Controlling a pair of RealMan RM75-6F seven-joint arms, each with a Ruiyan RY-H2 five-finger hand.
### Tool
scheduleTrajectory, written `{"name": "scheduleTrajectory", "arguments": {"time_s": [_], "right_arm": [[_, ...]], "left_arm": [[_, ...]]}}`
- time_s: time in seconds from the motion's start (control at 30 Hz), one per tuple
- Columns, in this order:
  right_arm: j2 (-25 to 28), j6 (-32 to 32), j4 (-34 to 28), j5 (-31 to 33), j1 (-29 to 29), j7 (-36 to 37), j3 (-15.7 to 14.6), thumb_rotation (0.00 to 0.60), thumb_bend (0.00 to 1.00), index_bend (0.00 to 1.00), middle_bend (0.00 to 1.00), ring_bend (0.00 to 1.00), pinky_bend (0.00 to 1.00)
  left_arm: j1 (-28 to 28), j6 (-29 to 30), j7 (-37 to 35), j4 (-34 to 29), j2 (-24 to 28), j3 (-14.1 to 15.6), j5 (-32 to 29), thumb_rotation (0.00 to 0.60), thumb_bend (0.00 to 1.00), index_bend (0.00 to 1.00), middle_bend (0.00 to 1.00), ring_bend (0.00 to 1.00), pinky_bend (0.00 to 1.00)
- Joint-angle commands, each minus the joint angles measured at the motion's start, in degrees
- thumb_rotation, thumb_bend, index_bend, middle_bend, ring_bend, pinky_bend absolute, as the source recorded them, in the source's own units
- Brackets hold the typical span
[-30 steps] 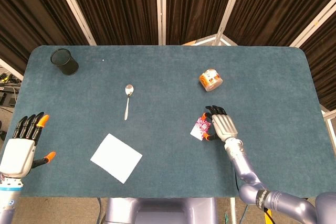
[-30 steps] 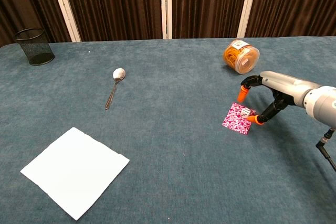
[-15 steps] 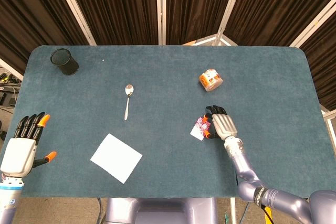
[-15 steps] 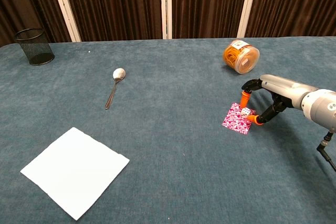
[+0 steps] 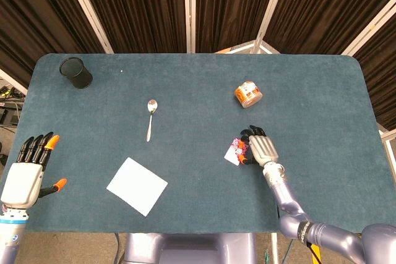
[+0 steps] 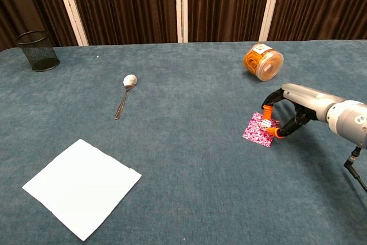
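Head view: a small white die is pinched by the right hand point(image 5: 260, 148) on a pink card on the desk point(image 5: 198, 91); the left hand point(image 5: 25, 174) is held off it, fingers point(image 5: 38, 145) spread wide.

Chest view: the die is touched by orange fingertips point(image 6: 267, 111), below a jar point(image 6: 263, 61).

1. A black mesh cup point(image 5: 75, 72) stands upright at the table's point(image 5: 198, 85) far left corner.
2. A metal spoon point(image 5: 150, 117) lies left of centre — bowl away from the robot.
3. A white napkin point(image 5: 137, 186) lies flat near the front edge.
4. An orange jar point(image 5: 248, 94) lies on its side.
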Motion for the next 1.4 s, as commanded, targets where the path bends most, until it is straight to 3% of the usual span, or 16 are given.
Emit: {"name": "scheduleTrajectory", "arguments": {"time_s": [0.03,0.23,0.37,0.5,0.6,0.73,0.97,1.17,1.4], "right_arm": [[0.6,1.1,-1.2,-0.6,-0.2,-0.2,0.1,0.600,0.32,0.61,0.23,0.00,0.00],[5.3,5.1,-7.3,-1.9,-1.3,-1.1,1.5,0.600,0.32,0.59,0.22,0.00,0.00],[11.4,9.0,-14.4,-3.0,-2.7,-2.2,3.1,0.600,0.32,0.56,0.21,0.00,0.00],[18.8,13.4,-23.2,-4.3,-4.8,-4.1,4.7,0.600,0.29,0.46,0.16,0.00,0.00],[23.2,15.4,-29.1,-4.5,-6.8,-5.1,4.3,0.600,0.26,0.36,0.13,0.00,0.00],[25.5,17.6,-32.2,-5.5,-9.3,-4.7,2.4,0.600,0.25,0.33,0.11,0.00,0.00],[27.3,23.3,-32.7,-11.0,-16.5,0.8,-4.0,0.600,0.24,0.32,0.09,0.00,0.00],[27.6,30.5,-26.7,-19.7,-23.6,8.8,-10.4,0.600,0.23,0.27,0.03,0.00,0.00],[27.9,36.3,-22.0,-25.5,-27.1,12.3,-12.3,0.600,0.21,0.15,0.00,0.00,0.00]], "left_arm": [[0.0,0.0,0.0,0.0,0.0,0.0,0.0,0.600,0.00,0.00,0.00,0.00,0.00],[0.1,0.4,0.0,-0.1,0.0,0.1,0.2,0.600,0.00,0.00,0.00,0.00,0.00],[0.2,0.6,0.1,-0.1,0.0,0.3,0.4,0.600,0.00,0.00,0.00,0.00,0.00],[0.0,0.0,0.6,0.0,-0.3,0.5,0.5,0.600,0.00,0.00,0.00,0.00,0.00],[0.2,0.8,1.0,-0.6,-0.2,0.7,1.5,0.600,0.00,0.00,0.00,0.00,0.00],[0.8,2.5,1.3,-1.1,0.2,1.0,2.9,0.600,0.00,0.00,0.00,0.00,0.00],[1.7,4.5,1.3,-1.3,0.4,1.8,4.9,0.600,0.00,0.00,0.00,0.00,0.00],[2.3,5.8,1.9,-1.8,0.6,2.1,6.2,0.600,0.00,0.00,0.00,0.00,0.00],[2.4,5.9,2.4,-1.6,0.3,2.0,6.5,0.600,0.00,0.00,0.00,0.00,0.00]]}}
